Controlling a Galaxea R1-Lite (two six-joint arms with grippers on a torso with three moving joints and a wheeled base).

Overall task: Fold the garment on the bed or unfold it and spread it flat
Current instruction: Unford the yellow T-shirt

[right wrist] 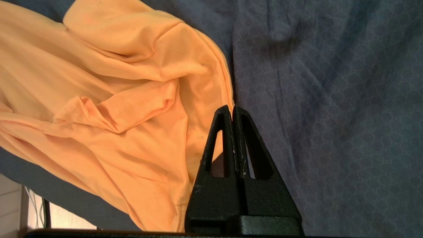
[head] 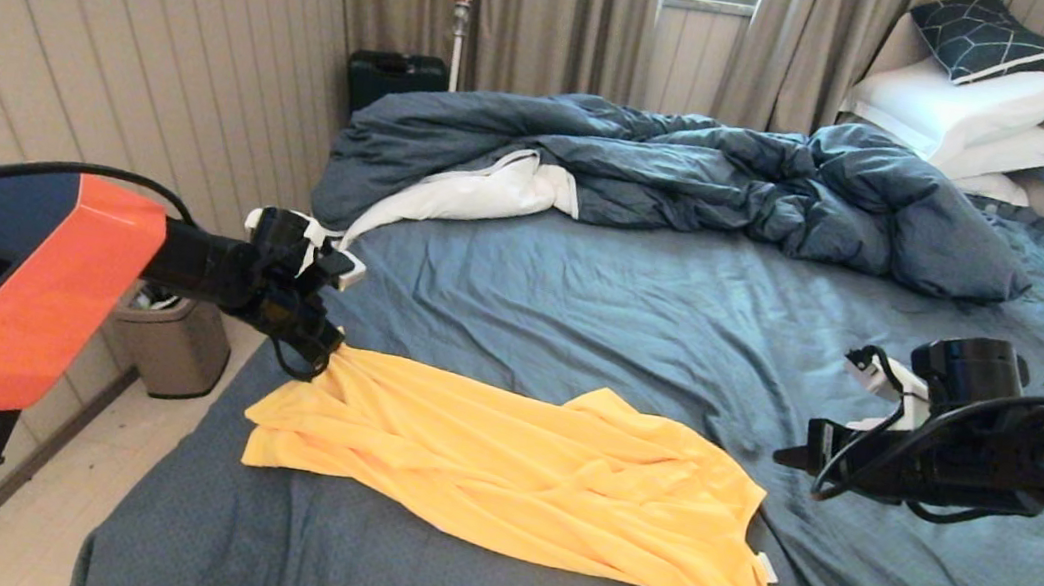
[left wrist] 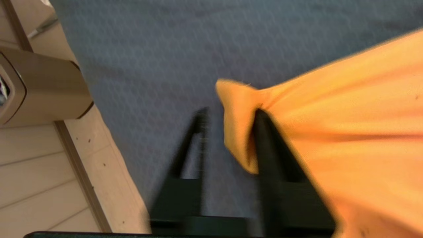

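Observation:
The yellow garment (head: pixel 518 474) lies rumpled and stretched crosswise on the near part of the bed (head: pixel 640 319), with its white tag (head: pixel 765 567) at the right end. My left gripper (head: pixel 327 353) is at the garment's far-left corner. Its jaws stand apart in the left wrist view, where the left gripper (left wrist: pixel 231 112) has a fold of the garment (left wrist: pixel 347 109) hooked over one finger (left wrist: pixel 264 142). My right gripper (head: pixel 783 456) hovers just right of the garment. In the right wrist view the right gripper (right wrist: pixel 232 107) is shut and empty beside the garment's edge (right wrist: pixel 115 99).
A rumpled dark blue duvet (head: pixel 699 170) lies across the far half of the bed, with white pillows (head: pixel 970 110) at the back right. A beige bin (head: pixel 172 343) stands on the floor by the bed's left edge, close under my left arm.

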